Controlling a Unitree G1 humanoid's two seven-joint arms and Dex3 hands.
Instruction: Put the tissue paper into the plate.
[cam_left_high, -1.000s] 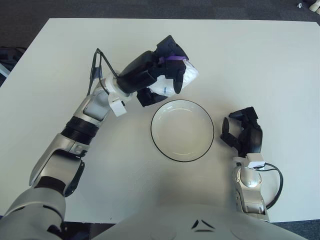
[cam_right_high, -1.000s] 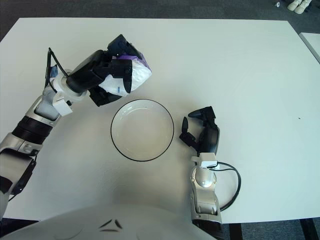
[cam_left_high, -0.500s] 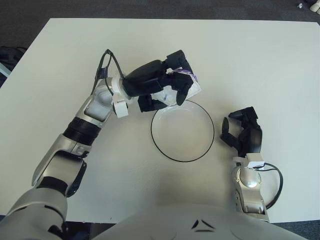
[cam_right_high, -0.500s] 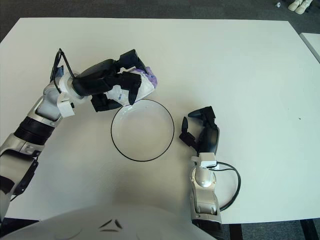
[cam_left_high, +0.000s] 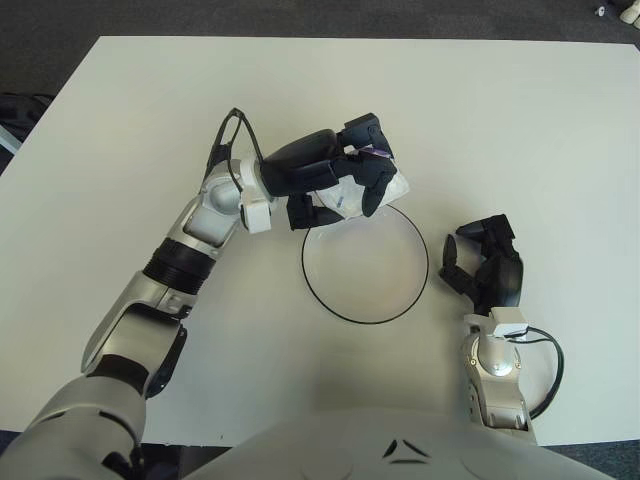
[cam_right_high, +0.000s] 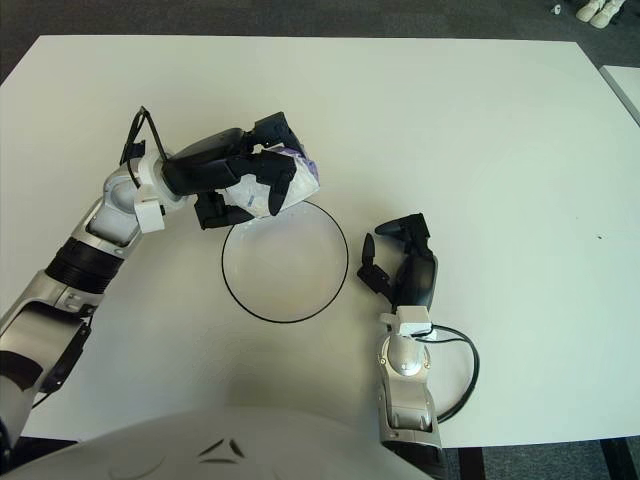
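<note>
A white tissue pack with a purple patch (cam_left_high: 392, 188) is held in my left hand (cam_left_high: 345, 185), whose black fingers are curled around it. Hand and pack hover over the far rim of the round white plate with a dark rim (cam_left_high: 365, 300), which stands at the table's middle. Most of the pack is hidden by the fingers. My right hand (cam_left_high: 487, 270) shows to the right of the plate, fingers loosely spread and holding nothing.
The white table (cam_left_high: 520, 120) spreads wide around the plate. Dark floor lies beyond its far edge. A black cable (cam_left_high: 552, 372) loops by my right wrist near the front edge.
My left hand has carried the tissue pack down and to the right, from behind the plate's far left to over its far rim. The right hand has not moved.
</note>
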